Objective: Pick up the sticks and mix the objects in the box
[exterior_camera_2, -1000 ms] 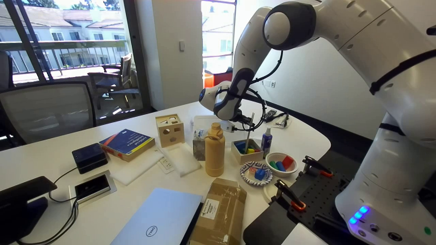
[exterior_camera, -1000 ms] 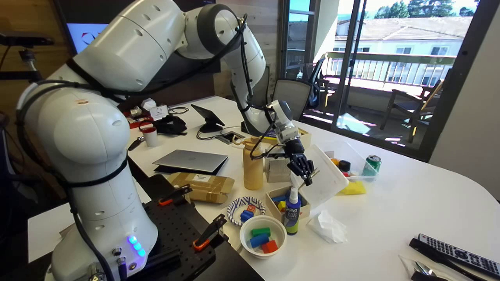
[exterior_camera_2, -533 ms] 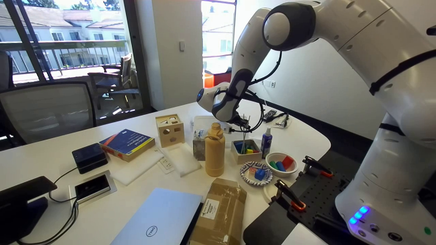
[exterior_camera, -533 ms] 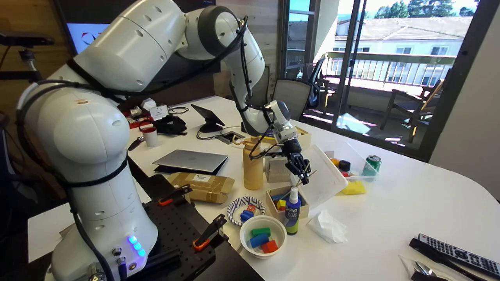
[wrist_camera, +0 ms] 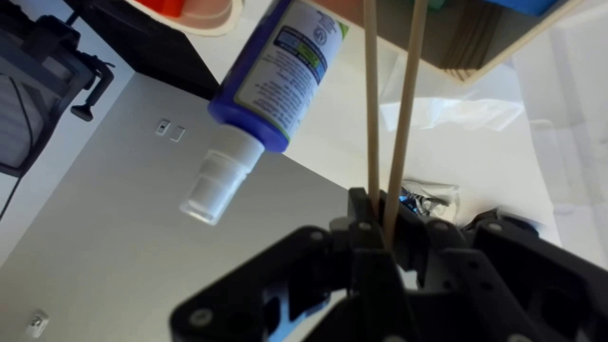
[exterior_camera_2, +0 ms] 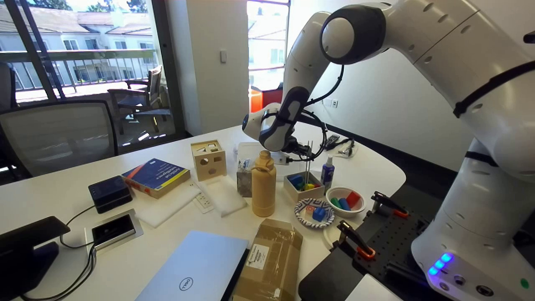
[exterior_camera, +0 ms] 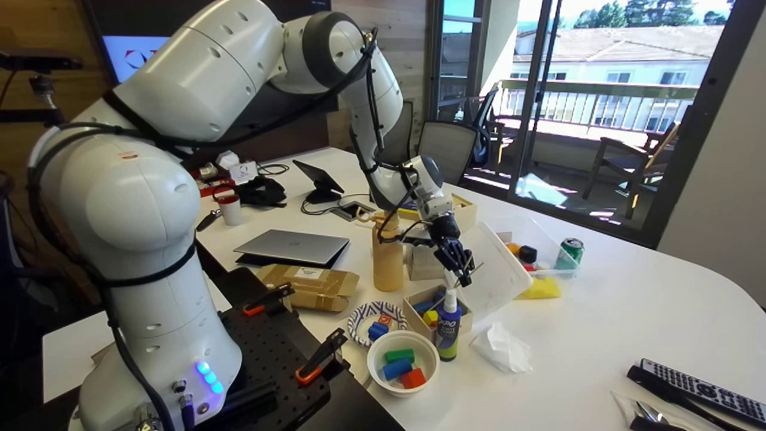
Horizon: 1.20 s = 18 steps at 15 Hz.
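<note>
In an exterior view a white worktop (exterior_camera_2: 46, 192) stretches from near left to far right, with the robot arm (exterior_camera_2: 307, 62) reaching over it from the right. A silver laptop (exterior_camera_2: 200, 261) lies near, a cardboard package (exterior_camera_2: 280, 255) just to its right, and farther back a tan bottle (exterior_camera_2: 263, 188) stands upright. The black gripper (wrist_camera: 382, 213) is above the pale box (exterior_camera_2: 310, 194), which sits to the right of the tan bottle. Nearer and to the box's right is a white bowl (exterior_camera_2: 347, 214); a patterned plate (exterior_camera_2: 300, 218) lies just on the box's near side, and a blue spray bottle (exterior_camera_2: 328, 174) stands upright just beside the box on its right. Two thin pale sticks (wrist_camera: 372, 104) are clamped in the gripper, which is closed in on both; in the wrist view they spread slightly apart away from it, and in an exterior view they run down into the box, where a blue block (exterior_camera_2: 296, 180) and a yellow block (exterior_camera: 429, 318) lie. Whether the sticks touch either block cannot be told.
</note>
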Each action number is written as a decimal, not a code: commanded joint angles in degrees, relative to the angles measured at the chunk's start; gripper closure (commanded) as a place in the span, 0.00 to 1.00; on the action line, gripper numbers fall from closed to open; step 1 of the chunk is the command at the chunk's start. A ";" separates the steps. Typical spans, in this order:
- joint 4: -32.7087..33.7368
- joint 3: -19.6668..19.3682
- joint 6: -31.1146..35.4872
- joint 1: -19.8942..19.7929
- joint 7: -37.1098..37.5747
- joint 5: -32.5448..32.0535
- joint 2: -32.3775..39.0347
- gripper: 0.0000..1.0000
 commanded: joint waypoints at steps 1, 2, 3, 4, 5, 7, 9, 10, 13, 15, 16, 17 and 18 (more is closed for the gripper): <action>1.13 -1.09 -1.71 0.60 2.28 -0.02 0.41 0.98; 1.25 -1.03 -1.04 0.28 2.91 0.09 0.45 0.98; 1.37 -0.80 -0.27 -0.13 3.22 0.35 0.42 0.98; 1.61 -0.53 0.37 -0.64 3.01 0.59 0.49 0.98; 1.85 -0.25 0.68 -1.16 2.18 1.00 0.50 0.98; 1.63 0.13 2.21 -2.46 0.51 1.64 0.03 0.98; 0.18 0.20 4.67 -4.29 -1.76 2.29 -1.58 0.98; -0.51 0.35 6.41 -5.43 -3.34 2.93 -2.28 0.98; -1.49 0.32 11.74 -8.74 -9.00 6.65 -3.44 0.98; -2.08 -0.17 14.83 -10.58 -13.61 9.74 -4.44 0.98; -2.27 -0.70 15.74 -11.00 -15.57 11.04 -4.91 0.98; -2.43 -1.30 16.61 -11.31 -17.37 12.18 -5.53 0.98; -2.58 -1.91 17.26 -11.46 -18.86 13.22 -6.14 0.98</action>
